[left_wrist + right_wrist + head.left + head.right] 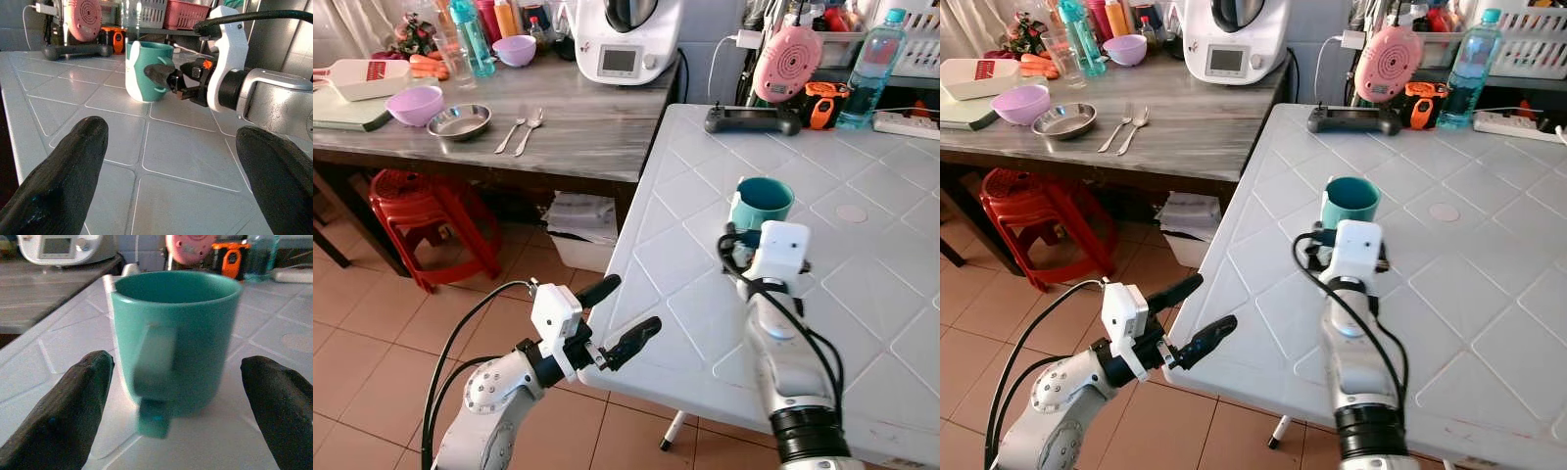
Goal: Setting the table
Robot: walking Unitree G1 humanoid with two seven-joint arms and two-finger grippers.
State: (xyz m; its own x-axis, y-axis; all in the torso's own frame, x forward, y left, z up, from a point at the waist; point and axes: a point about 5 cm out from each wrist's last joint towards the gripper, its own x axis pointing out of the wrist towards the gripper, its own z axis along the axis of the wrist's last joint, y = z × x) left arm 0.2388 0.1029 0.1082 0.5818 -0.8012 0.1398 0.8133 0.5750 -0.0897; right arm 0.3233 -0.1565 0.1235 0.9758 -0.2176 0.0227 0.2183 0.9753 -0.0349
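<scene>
Teal mug (pixel 176 340) stands upright on the white table (pixel 862 294) near its middle, handle toward us; our right gripper (pixel 178 406) sits just short of it at the mug's 6 o'clock, jaws apart and straddling the body, not yet touching. We judge this as either the approach to a grasp or the moment just after placing, so we keep the wrist level and move straight along the 12–6 line so neither finger clips the handle and tips it. Left gripper (pixel 617 333) hovers off the table edge at the mug's 7 o'clock, jaws apart, holding nothing.
</scene>
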